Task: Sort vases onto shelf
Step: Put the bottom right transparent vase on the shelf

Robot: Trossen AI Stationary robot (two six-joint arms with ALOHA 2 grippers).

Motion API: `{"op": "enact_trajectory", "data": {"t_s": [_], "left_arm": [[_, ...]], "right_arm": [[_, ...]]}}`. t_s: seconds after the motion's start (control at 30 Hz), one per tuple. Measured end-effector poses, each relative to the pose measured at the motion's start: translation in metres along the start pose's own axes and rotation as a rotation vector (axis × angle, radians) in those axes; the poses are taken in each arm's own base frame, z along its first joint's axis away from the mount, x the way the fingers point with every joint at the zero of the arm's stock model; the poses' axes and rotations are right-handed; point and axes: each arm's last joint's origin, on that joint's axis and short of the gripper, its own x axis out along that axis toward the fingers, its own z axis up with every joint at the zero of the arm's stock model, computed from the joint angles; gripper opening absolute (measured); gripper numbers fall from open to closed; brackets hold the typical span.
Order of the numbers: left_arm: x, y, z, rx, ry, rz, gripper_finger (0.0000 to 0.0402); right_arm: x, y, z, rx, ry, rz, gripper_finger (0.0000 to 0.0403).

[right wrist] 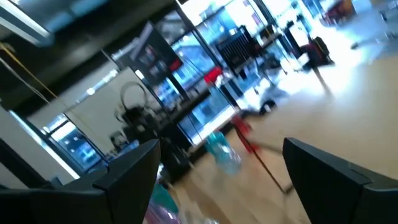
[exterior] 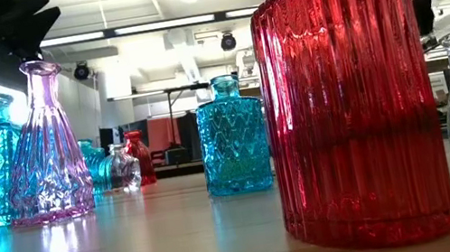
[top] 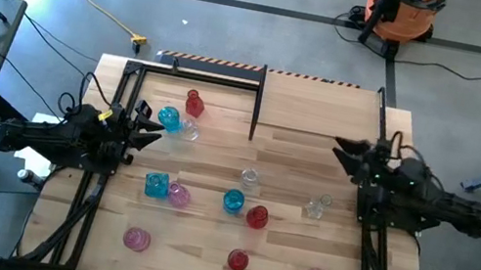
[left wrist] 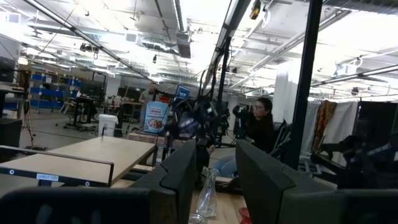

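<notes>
Three vases (top: pixel 180 115) — red, turquoise, clear — stand on the counter (top: pixel 228 93) at eleven o'clock; some nine others dot the counter (top: pixel 278 261). Left gripper (top: pixel 148 132) and right gripper (top: pixel 348 156) hover, jaws released, grasping nothing.

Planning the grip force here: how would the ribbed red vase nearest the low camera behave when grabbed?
The ribbed red vase looks like thin glass, so probably fragile and light. Its vertical ribs may give some grip, though the glossy surface could slip. Its wide flat base suggests it resists tipping.
</notes>
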Motion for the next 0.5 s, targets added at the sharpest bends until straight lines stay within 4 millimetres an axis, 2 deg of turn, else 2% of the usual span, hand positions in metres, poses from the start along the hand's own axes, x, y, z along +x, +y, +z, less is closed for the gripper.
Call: {"op": "enact_trajectory", "data": {"t_s": [0.3,0.5], "left_arm": [[0.0,0.0,0.0,0.0,0.0,0.0,0.0106],[0.0,0.0,0.0,0.0,-0.001,0.002,0.0106]], "right_arm": [[-0.002,0.035,0.053,-0.115,-0.056,0.007,0.0322],[0.005,0.056,0.081,-0.199,0.023,-0.045,0.0322]]}}
